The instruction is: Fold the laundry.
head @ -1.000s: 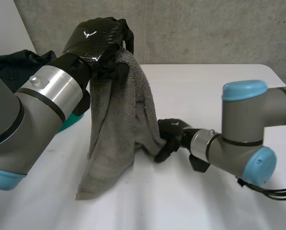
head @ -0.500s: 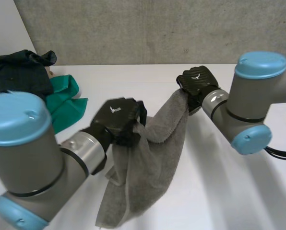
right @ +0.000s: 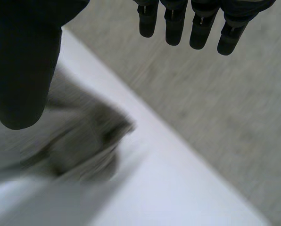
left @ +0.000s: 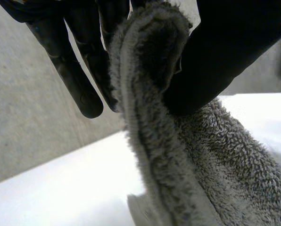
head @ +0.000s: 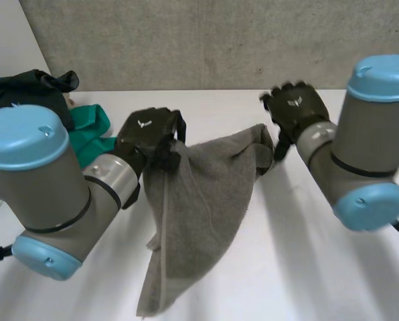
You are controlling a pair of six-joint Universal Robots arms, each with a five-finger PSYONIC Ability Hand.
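1. Hanging from the left hand (head: pixel 149 134), the grey towel (head: pixel 199 214) drapes down to the white table (head: pixel 286 267), where its lower end touches.
2. Left hand: fingers and thumb pinch a bunched top edge of the towel.
3. Right hand (head: pixel 294 110): across the towel from the left hand, fingers straight, thumb apart, holding nothing. The towel's far top corner sags just beside it.
4. Look: thick looped terry with a hemmed border, hanging lopsided.
5. Handling, my read: soft, limp, light and grippy, so it won't hold shape. Take the free top corner on the hem.
6. Dark garments (head: pixel 19 90) and green cloth (head: pixel 96 127) lie behind the left hand.
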